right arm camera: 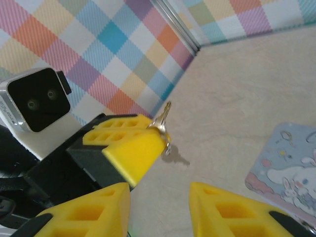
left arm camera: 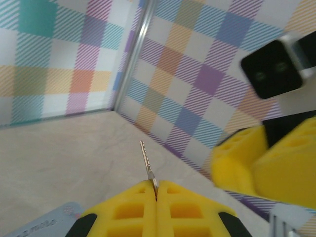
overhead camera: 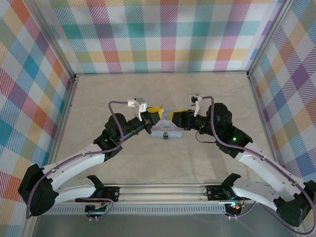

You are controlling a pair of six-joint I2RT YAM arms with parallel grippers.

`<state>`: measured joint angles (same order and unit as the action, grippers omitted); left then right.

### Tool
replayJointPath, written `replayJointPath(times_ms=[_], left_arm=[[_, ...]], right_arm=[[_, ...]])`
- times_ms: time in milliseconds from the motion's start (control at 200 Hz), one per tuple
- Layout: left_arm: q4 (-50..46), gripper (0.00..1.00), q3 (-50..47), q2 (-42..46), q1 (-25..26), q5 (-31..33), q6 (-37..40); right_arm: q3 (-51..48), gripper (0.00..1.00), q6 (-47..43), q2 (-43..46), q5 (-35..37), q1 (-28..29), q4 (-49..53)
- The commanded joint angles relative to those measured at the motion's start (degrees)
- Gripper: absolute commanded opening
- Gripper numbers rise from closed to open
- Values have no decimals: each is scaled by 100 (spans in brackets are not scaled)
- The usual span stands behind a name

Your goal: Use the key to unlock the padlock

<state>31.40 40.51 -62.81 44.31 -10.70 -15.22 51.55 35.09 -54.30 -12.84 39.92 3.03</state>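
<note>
My left gripper is shut on the key, whose thin toothed blade sticks up out of the closed yellow fingers. In the right wrist view the same key pokes from the left arm's fingers, with a small ring and a second key hanging under it. My right gripper is open, close in front of the key, with nothing between its fingers. From above, the left gripper and the right gripper meet tip to tip over the tin. A tiny bluish padlock sits at the tin's near edge.
A pale blue tin with a white cartoon character lies under the two grippers; the same tin lies to the right of my right fingers. Checked walls close in the beige table on three sides.
</note>
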Motion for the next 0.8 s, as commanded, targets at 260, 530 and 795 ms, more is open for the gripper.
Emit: replayJointPath(times_ms=[260, 530, 795], left_arm=[[415, 0, -57, 211, -46, -562, -465], [-1288, 0, 475, 359, 241, 430, 1031], [-1470, 0, 457, 349, 519, 1123, 1952]], right_arm=[[-255, 38, 243, 17, -667, -345, -1234], [784, 35, 526, -386, 4, -349, 591], [1529, 33, 904, -1043, -12, -319, 1706]])
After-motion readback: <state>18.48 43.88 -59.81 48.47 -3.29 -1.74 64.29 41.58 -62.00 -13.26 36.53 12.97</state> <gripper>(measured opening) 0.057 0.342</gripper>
